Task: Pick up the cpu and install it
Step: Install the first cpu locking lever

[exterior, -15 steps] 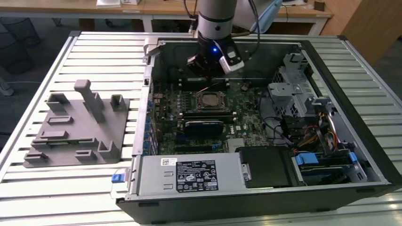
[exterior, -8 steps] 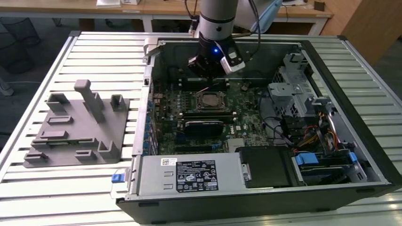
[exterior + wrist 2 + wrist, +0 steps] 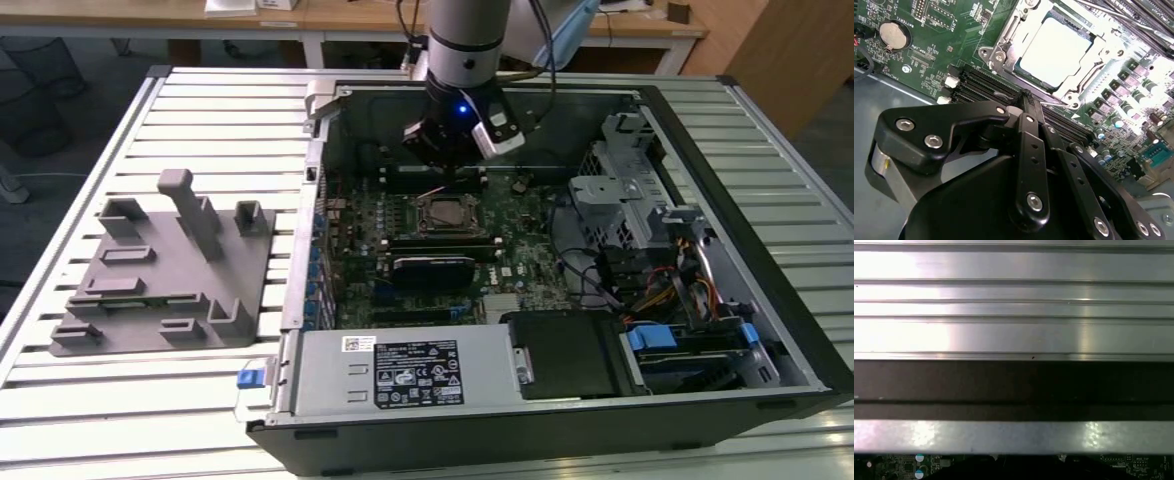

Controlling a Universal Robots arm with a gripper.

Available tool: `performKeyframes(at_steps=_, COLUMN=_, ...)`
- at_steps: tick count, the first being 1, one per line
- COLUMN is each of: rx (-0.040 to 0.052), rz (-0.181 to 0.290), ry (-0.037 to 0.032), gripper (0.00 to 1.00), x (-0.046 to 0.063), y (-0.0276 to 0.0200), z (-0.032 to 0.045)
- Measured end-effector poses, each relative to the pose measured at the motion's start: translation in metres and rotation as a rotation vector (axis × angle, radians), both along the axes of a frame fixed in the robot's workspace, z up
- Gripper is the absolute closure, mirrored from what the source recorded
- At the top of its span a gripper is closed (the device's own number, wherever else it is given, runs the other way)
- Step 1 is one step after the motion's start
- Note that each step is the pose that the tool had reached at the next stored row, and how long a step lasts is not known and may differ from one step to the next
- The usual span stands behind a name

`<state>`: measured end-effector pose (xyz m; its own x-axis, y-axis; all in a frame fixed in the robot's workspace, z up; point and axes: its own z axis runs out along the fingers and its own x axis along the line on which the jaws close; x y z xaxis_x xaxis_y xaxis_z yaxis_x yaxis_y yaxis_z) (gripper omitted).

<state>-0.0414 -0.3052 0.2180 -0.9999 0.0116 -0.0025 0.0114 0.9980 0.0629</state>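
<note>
I am a single robot arm reaching down into an open desktop computer case (image 3: 747, 240) that lies on its side on a slatted metal table (image 3: 214, 100). The motherboard (image 3: 527, 250) is my landmark; everything is placed from it.

Off the board, beyond the case wall toward the exterior view's left, a grey plastic holder block (image 3: 160, 270) rests on the table.

My gripper (image 3: 447, 140) hangs over the board's far edge, just beyond the socket. In the second wrist view my fingers (image 3: 1029, 150) lie drawn tight together, with nothing between them.

Near the board's middle sits the square metal-framed socket (image 3: 442, 213). The cpu (image 3: 1054, 50) lies flat inside that frame, its pale metal top glaring in the second wrist view. It appears already seated; whether the frame is latched I cannot tell.

I judge the cpu light, rigid and smooth, so slippery under a pinch, and fragile on its hidden underside. I would take it by two opposite edges, level, never pressing on the top.
</note>
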Motion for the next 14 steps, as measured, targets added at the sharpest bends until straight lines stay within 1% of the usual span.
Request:
performKeyframes(at_steps=5, rx=-0.0008, rz=0.000, ry=0.0000, gripper=0.89, x=0.002, y=0.0002, z=-0.0040)
performKeyframes(at_steps=14, rx=-0.0017, rz=0.000, ry=0.0000, gripper=0.89, x=0.006, y=0.0004, z=-0.0145)
